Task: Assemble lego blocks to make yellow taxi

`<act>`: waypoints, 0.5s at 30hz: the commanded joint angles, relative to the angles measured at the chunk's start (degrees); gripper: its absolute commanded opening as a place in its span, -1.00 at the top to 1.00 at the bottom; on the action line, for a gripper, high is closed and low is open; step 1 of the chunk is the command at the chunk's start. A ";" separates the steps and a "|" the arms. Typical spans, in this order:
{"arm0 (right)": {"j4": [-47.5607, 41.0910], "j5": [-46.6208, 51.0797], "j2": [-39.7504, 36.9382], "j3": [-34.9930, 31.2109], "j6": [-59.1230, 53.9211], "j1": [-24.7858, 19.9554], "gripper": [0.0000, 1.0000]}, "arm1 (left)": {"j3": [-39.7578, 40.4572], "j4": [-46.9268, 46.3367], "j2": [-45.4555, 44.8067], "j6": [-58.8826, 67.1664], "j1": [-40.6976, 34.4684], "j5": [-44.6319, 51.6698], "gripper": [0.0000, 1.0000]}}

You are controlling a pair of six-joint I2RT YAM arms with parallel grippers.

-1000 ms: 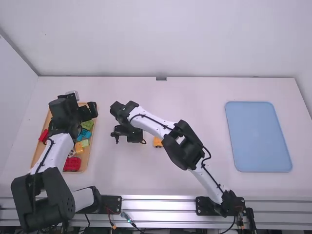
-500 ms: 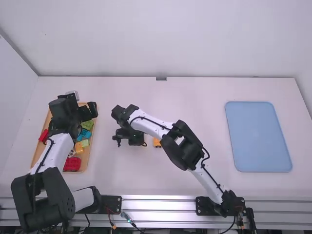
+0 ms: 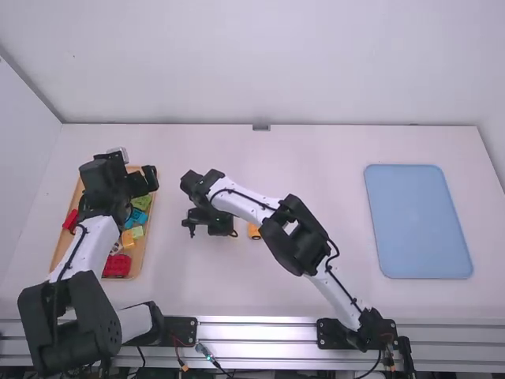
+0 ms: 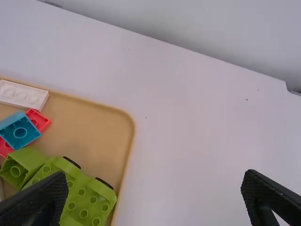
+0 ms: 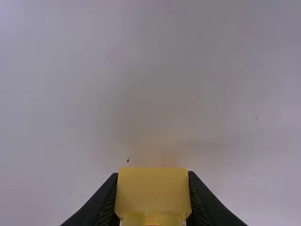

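Observation:
Low over the table's left-centre, my right gripper (image 3: 192,227) is held out under its arm. In the right wrist view the right gripper (image 5: 153,193) is shut on a yellow block (image 5: 153,186). Partly hidden beneath the right arm, an orange-yellow piece (image 3: 253,231) rests on the table. My left gripper (image 3: 136,167) hangs over the far part of the wooden tray (image 3: 140,257). In the left wrist view the left gripper (image 4: 157,195) is wide open with nothing held, and a green wheeled block (image 4: 83,200) lies in the tray near one finger.
Red blocks (image 3: 117,266), an orange block (image 3: 128,239) and blue blocks (image 3: 136,217) lie in the tray. A white block (image 4: 23,95) sits by its rim. A light blue mat (image 3: 418,221) lies at the table's right. The right arm spans the middle.
Compared with a second ago, my right gripper has shifted slightly to the right and nearer its base, staying over the table. The left arm has kept still.

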 commanded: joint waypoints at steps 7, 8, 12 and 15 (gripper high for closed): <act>0.61 -0.20 1.27 -0.44 1.66 -0.98 0.02 | 0.00 0.00 -1.18 0.68 0.31 -0.37 -0.98; 0.61 -0.20 1.27 -0.44 1.66 -1.01 -0.04 | 0.00 0.00 -1.18 0.68 0.22 -0.37 -0.98; 0.57 -0.31 1.27 -0.44 1.66 -1.20 -0.53 | 0.00 0.00 -1.18 0.68 0.33 -0.20 -0.98; 0.20 -0.11 1.27 -0.44 1.64 -1.18 -0.66 | 0.00 0.00 -1.18 0.68 -0.11 -0.37 -0.98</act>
